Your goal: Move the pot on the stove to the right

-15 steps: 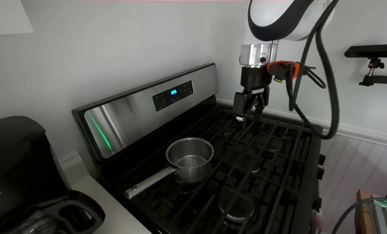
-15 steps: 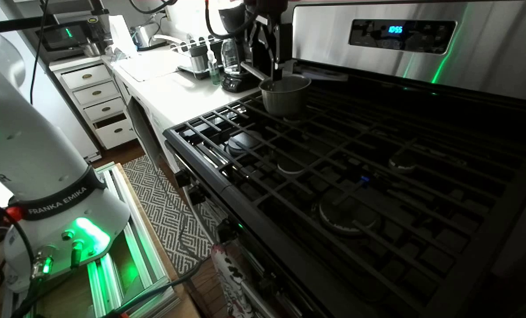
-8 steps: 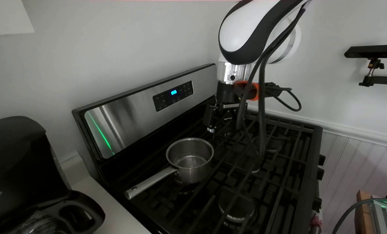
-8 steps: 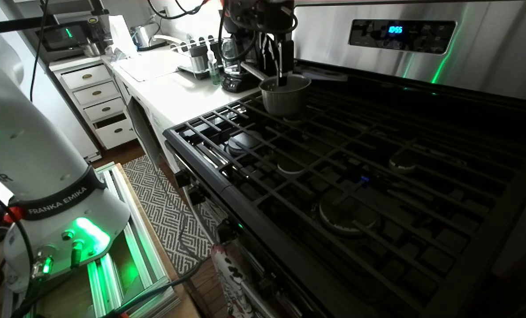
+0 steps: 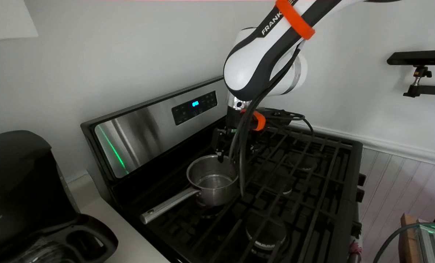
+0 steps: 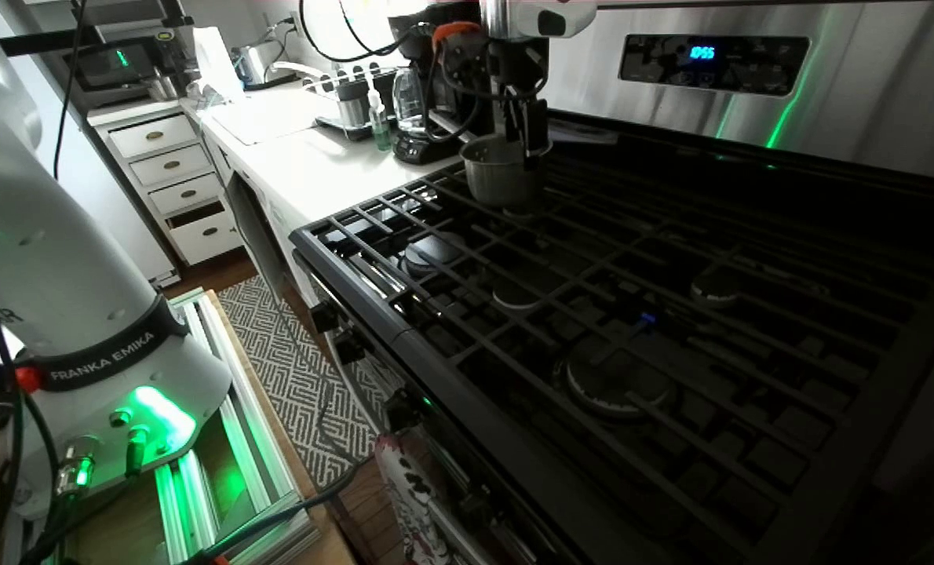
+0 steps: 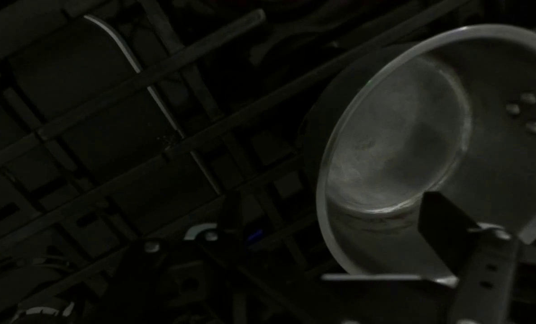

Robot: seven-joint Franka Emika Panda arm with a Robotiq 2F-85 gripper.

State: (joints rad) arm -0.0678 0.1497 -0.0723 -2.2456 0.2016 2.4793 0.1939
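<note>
The pot (image 5: 213,184) is a shiny steel saucepan, upright on a rear burner of the black stove (image 5: 137,146). Its handle points toward the counter. In an exterior view the pot (image 6: 501,179) stands at the far end of the stove (image 6: 471,353). My gripper (image 5: 236,155) is low over the pot's rim, partly hidden by its cables; it also shows in an exterior view (image 6: 527,153). In the wrist view my gripper (image 7: 331,202) is open, one finger over the pot's inside and one outside, with the rim of the pot (image 7: 398,144) between them. The handle is out of that view.
A black coffee maker (image 5: 20,190) stands on the white counter (image 6: 279,157) beside the stove. The slanted back panel (image 6: 577,71) rises close behind the pot. A camera on a mount (image 5: 420,58) is by the wall. A cloth (image 6: 416,502) hangs at the stove's front.
My gripper has moved down and across the stove to the pot, so a finger now overlaps its rim. The fingers stay apart. The pot has not moved.
</note>
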